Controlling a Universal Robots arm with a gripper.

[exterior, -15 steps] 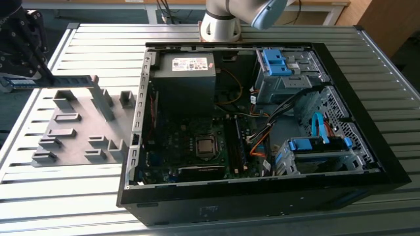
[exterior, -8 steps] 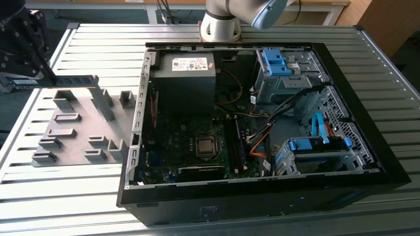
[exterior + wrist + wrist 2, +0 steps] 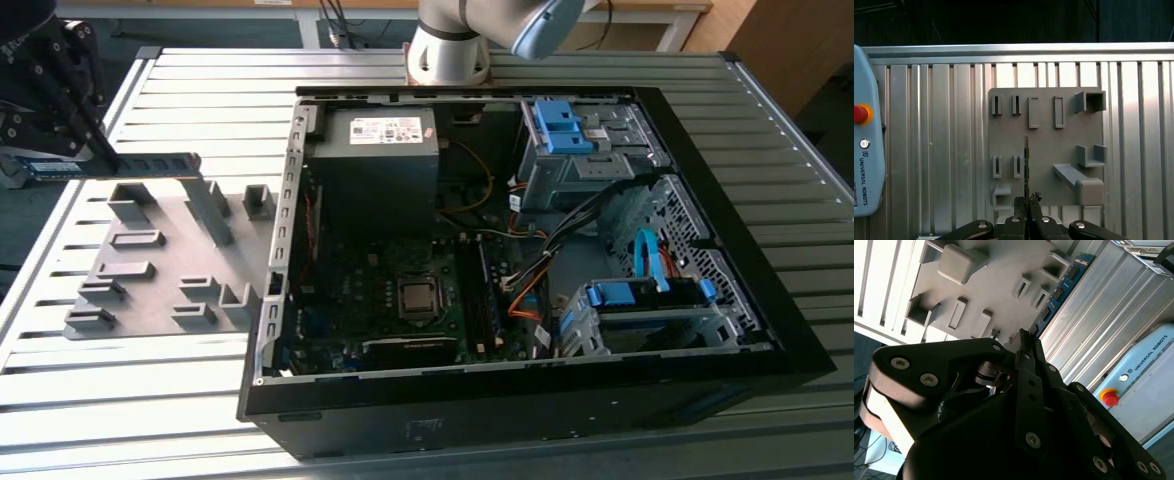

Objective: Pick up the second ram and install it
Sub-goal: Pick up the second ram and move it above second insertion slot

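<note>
The black metal gripper (image 3: 91, 160) is squeezing its two fingers (image 3: 1019, 202) tight on the second ram (image 3: 147, 163), a long thin blue-green strip with little chips on its face. The fingers are almost all the way closed, with only the thin strip between them. The gripper is holding the strip near the middle, and one end of it is sticking out flat and level toward the big black open computer case (image 3: 747, 380). In the exterior view, the second ram is hanging over the far edge of the flat grey plastic plate (image 3: 160, 285) with its little holder blocks, at the exterior view's left of the case and well apart from the dark circuit board (image 3: 387, 260) lying inside the case. In the first wrist view, the strip (image 3: 1026, 160) is showing as a thin line over the grey plate (image 3: 1046, 150), with the gripper (image 3: 1026, 201) pinching it. In the second wrist view, the chips on the strip (image 3: 1059, 290) are facing the camera. The plate and the case are sitting on a silver table of ribbed metal slats (image 3: 134, 400). A light blue control box (image 3: 866, 165) with a round red button (image 3: 858, 114) is lying on the table near the plate.
</note>
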